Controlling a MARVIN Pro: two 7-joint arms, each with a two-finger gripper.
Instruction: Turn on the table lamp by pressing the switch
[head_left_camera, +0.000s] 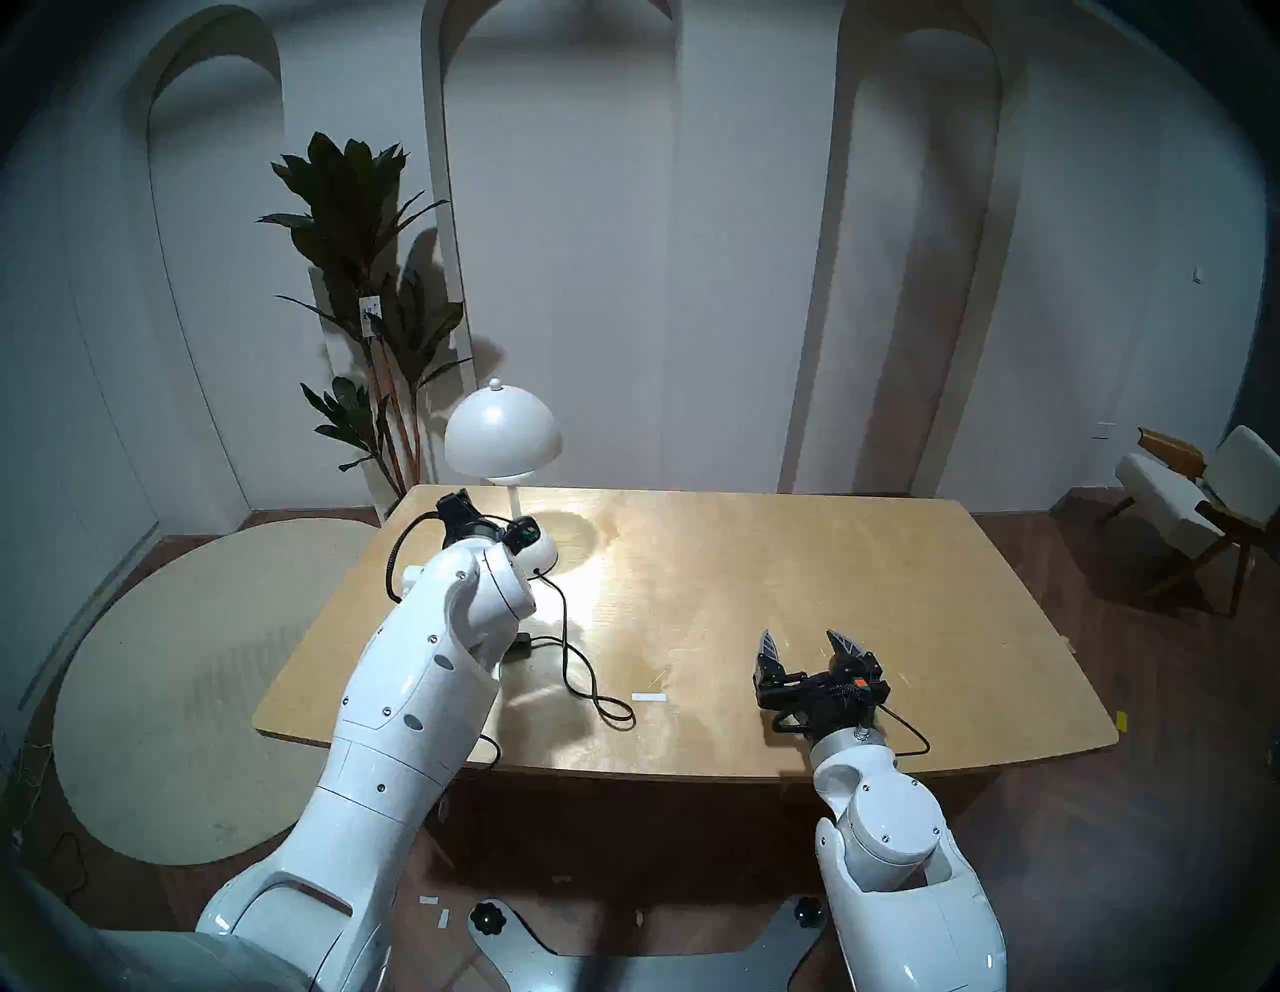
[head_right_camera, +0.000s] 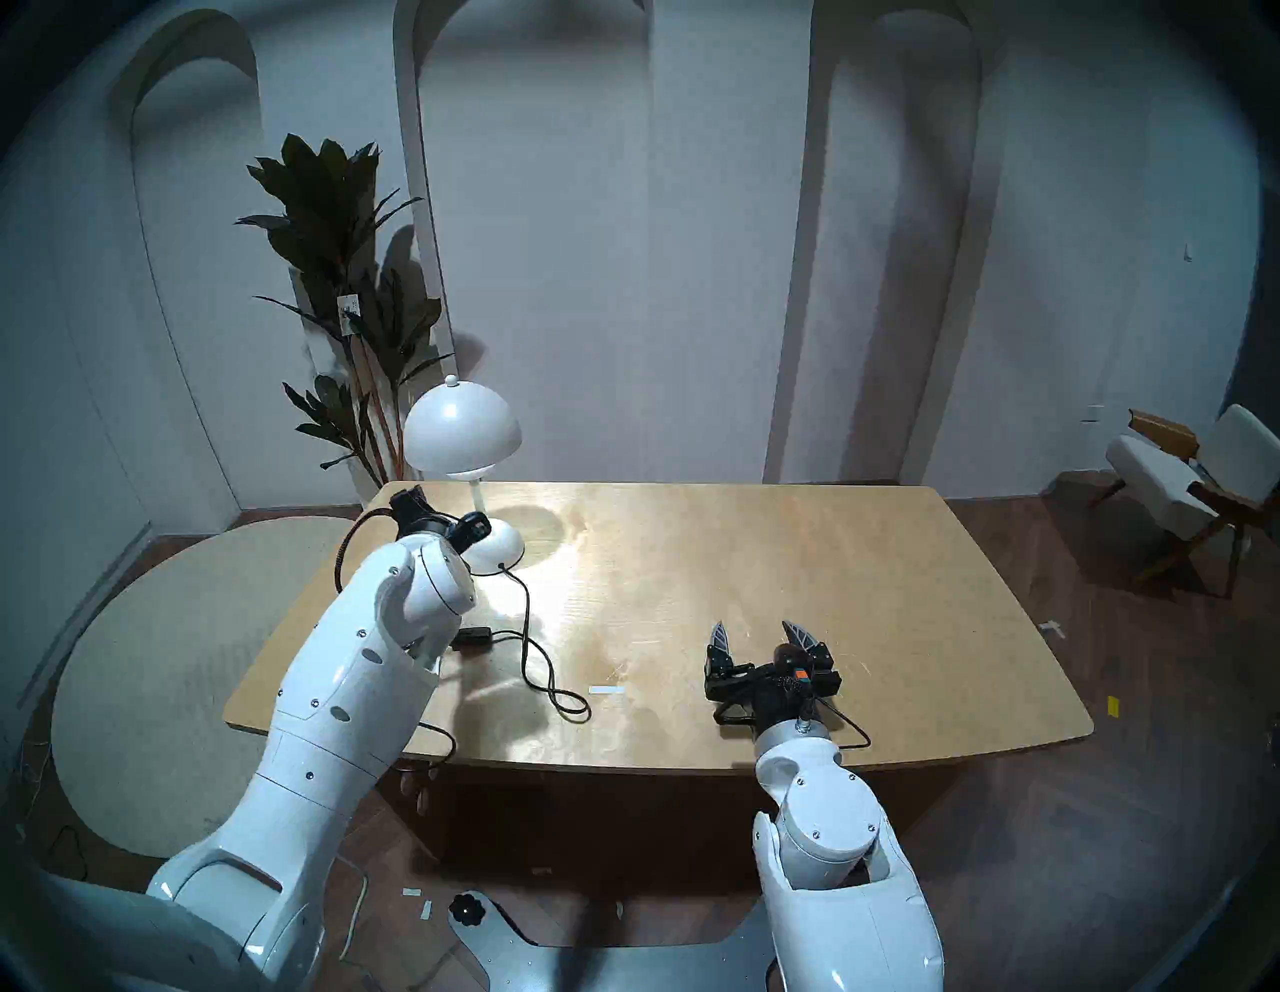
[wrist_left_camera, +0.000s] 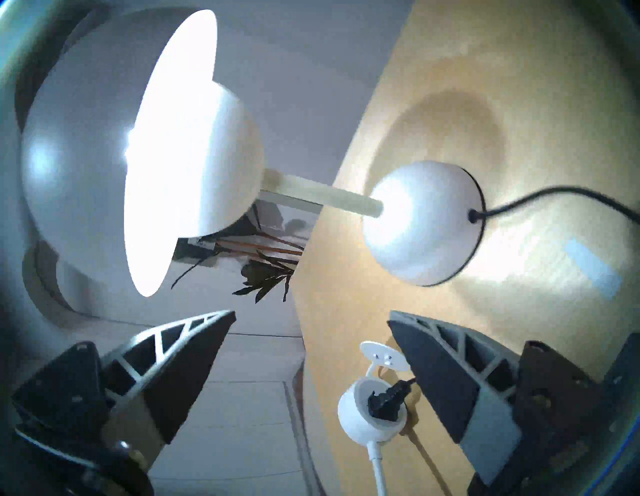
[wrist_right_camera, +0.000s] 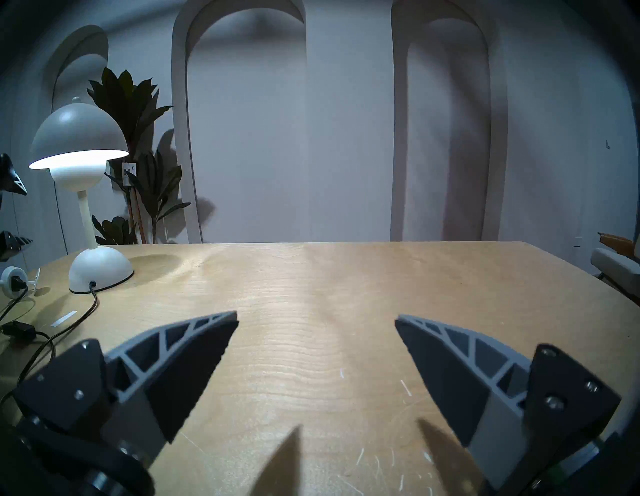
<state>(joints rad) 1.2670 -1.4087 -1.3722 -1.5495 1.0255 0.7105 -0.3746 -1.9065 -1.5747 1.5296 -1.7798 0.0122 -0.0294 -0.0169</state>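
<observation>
wooden table (head_left_camera: 762, 554), lit table lamp (head_left_camera: 500, 433), arched walls (head_left_camera: 692, 208)

Dim room, lit table lamp (wrist_right_camera: 79, 152) glaring, dark fisheye rim

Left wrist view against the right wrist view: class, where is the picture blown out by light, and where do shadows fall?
Left wrist view: the lit underside of the lamp shade is overexposed to plain white, and the view lies on its side. Right wrist view: the lamp glows without clipping as badly, and the right gripper throws two dark pointed shadows on the table; edges bend from fisheye.
</observation>
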